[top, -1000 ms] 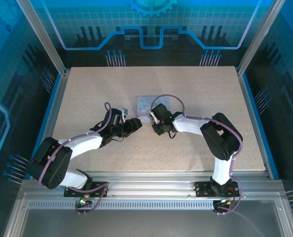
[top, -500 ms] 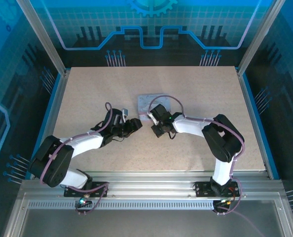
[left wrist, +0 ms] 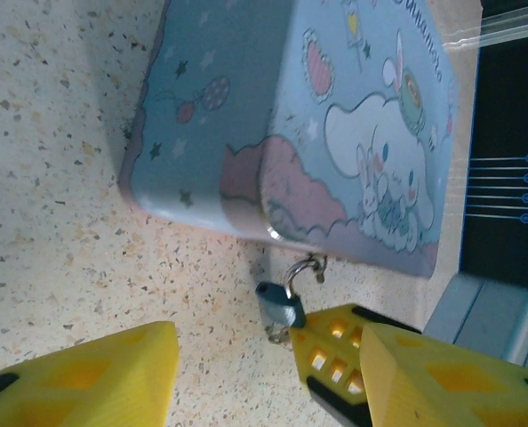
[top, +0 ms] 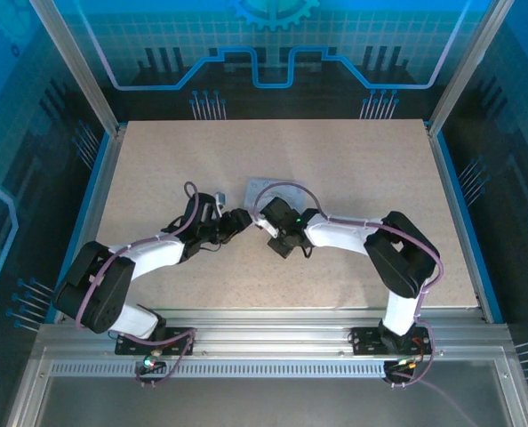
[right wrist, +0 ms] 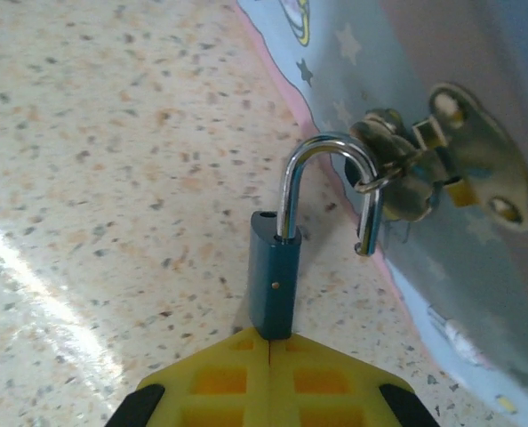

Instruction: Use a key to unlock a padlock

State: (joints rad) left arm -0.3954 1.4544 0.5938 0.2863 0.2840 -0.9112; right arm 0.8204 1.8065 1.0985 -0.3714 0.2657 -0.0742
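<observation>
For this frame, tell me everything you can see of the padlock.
The padlock is small, with a teal-blue metal body and a shiny silver shackle. The shackle is open: one leg sits in the body, while the other hangs free, hooked through the hasp on the box. An empty hole shows in the body's top beside the seated leg. The body's lower end is pinched in the right gripper, whose jaws are shut.

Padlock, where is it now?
Right wrist view: the padlock is hooked by its shackle on the tin box latch, right at the tip of the right tool.
</observation>
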